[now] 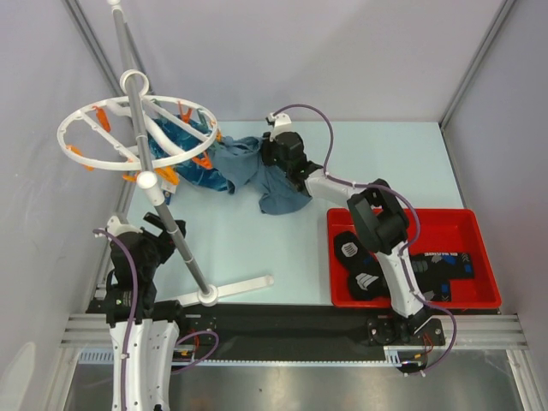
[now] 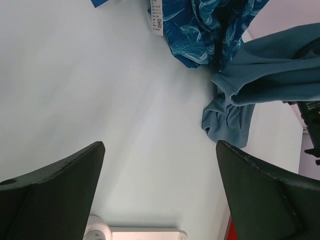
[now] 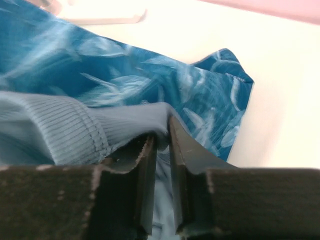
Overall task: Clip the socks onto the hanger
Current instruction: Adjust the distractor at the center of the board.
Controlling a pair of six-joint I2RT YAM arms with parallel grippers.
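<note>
1. Your right claw [image 3: 161, 131] is at the far middle of the table [image 1: 257, 248], its fingers pressed on a fold of the grey cloth [image 3: 50, 125].
2. That cloth trails down to the table and touches the patterned cloth [image 1: 184, 150] on its left.
3. The patterned cloth lies on the table by the hanger [image 1: 86, 109], a white ring with orange clips at the far left.
4. Your left claw [image 2: 160, 150] is spread wide and grips nothing, above bare table at the near left, by the stand's foot [image 2: 135, 232].
5. The socks [image 1: 360, 282] lie in the red tray [image 1: 445, 212] at the near right, well apart from the hanger and from both claws.
</note>
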